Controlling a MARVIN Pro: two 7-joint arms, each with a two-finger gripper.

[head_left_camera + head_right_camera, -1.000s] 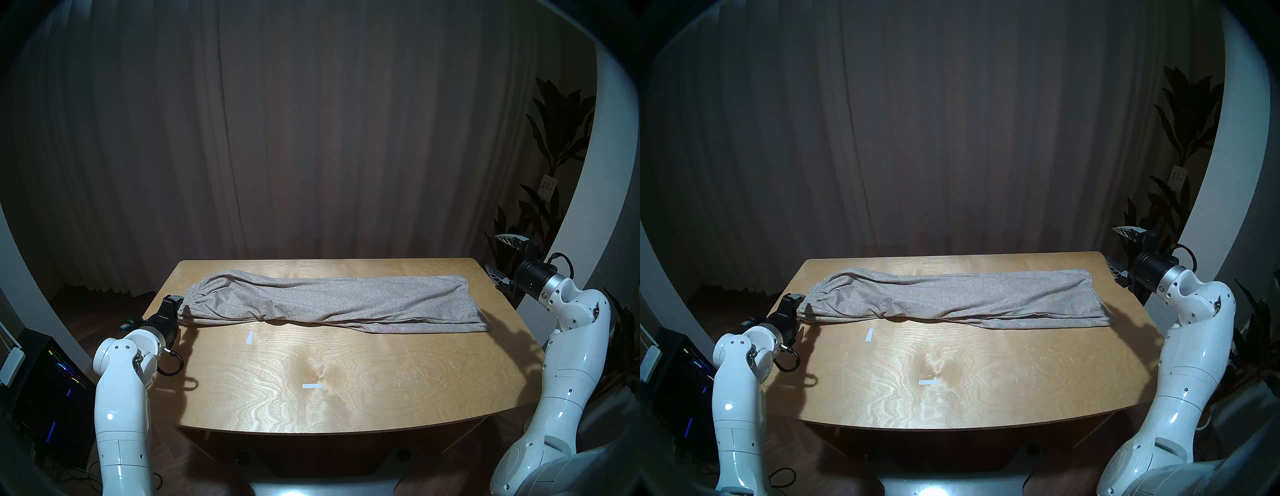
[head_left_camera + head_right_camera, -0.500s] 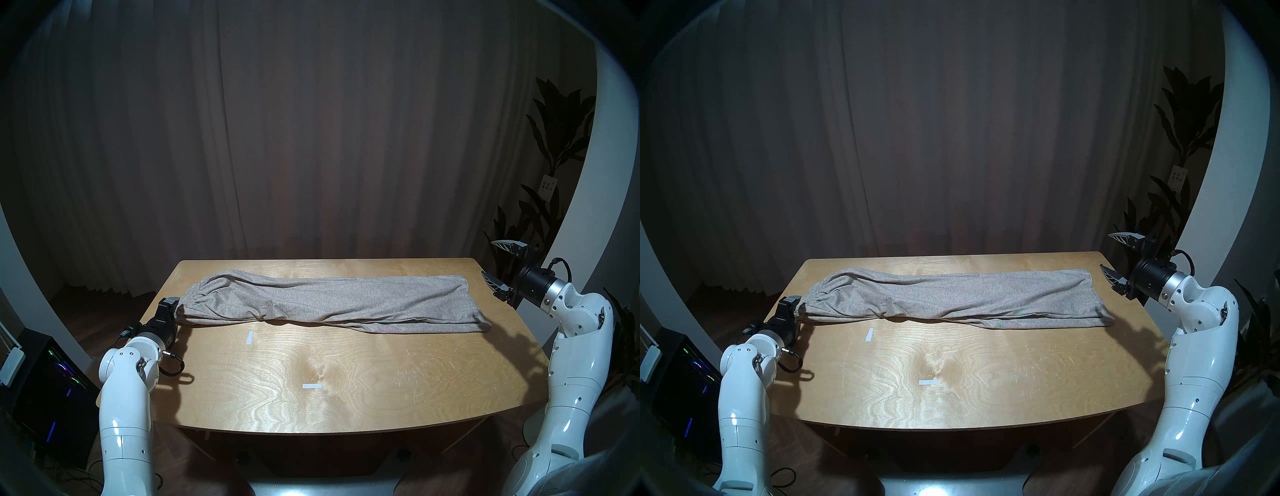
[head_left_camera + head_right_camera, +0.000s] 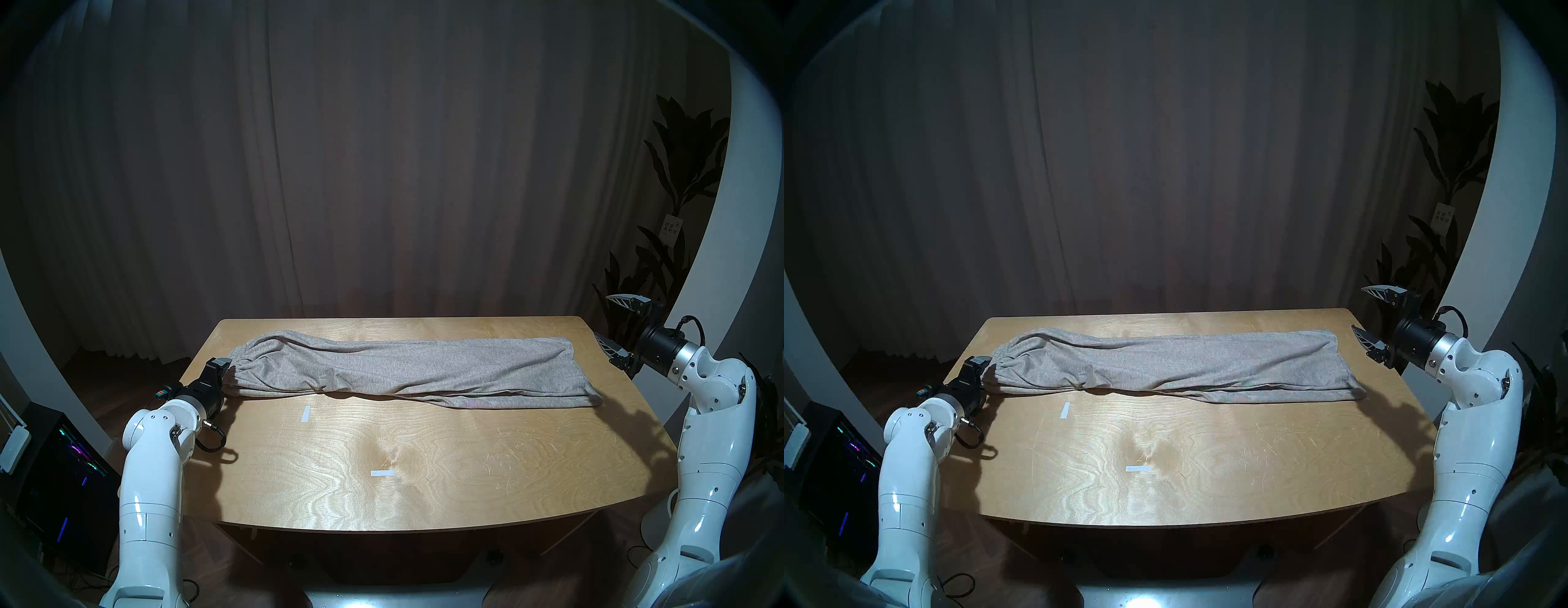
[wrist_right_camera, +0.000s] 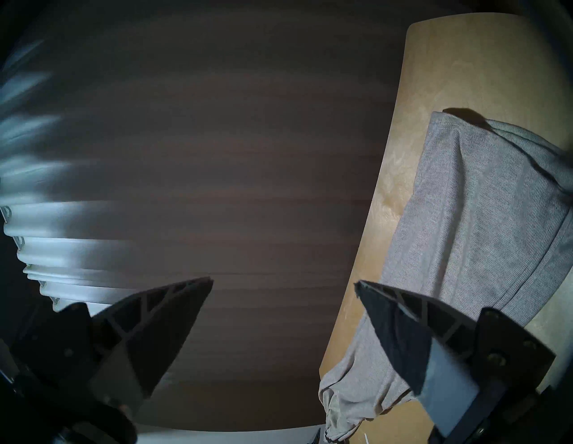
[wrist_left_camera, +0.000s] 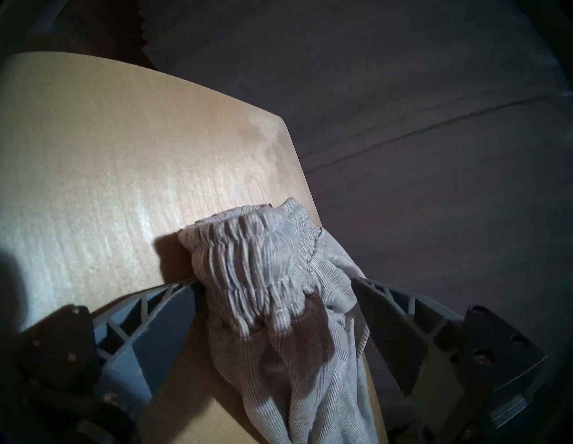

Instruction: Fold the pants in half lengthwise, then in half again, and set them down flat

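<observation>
While the long light-grey knit sweatpants (image 3: pixel 407 369) lay stretched across the far half of the pale plywood desk (image 3: pixel 424 467), running from about nine o'clock to three o'clock in the head view, we judged them already doubled lengthwise, one leg over the other. Their gathered elastic waistband (image 5: pixel 257 257) sat at the nine o'clock end, right at the desk's edge, and the leg hems (image 4: pixel 465 248) reached toward three o'clock.

Our left claw (image 5: pixel 276 285) stood with its fingers spread wide, one on each side of the bunched waistband, not yet pinched on it. Our right claw (image 4: pixel 283 283) hung beyond the desk's three o'clock edge, fingers wide apart, holding nothing, clear of the hems.

We reckoned the fabric light, soft and limp: it would sag and drape from any grip, stretch a little, and slide easily over the smooth wood. Nothing about it looked fragile. The thick ribbed waistband seemed the firmest place to bite, provided all stacked layers were caught together. At the other end we thought the hems needed the same care, since a pinch on the top layer alone would peel the legs apart and undo the fold.
</observation>
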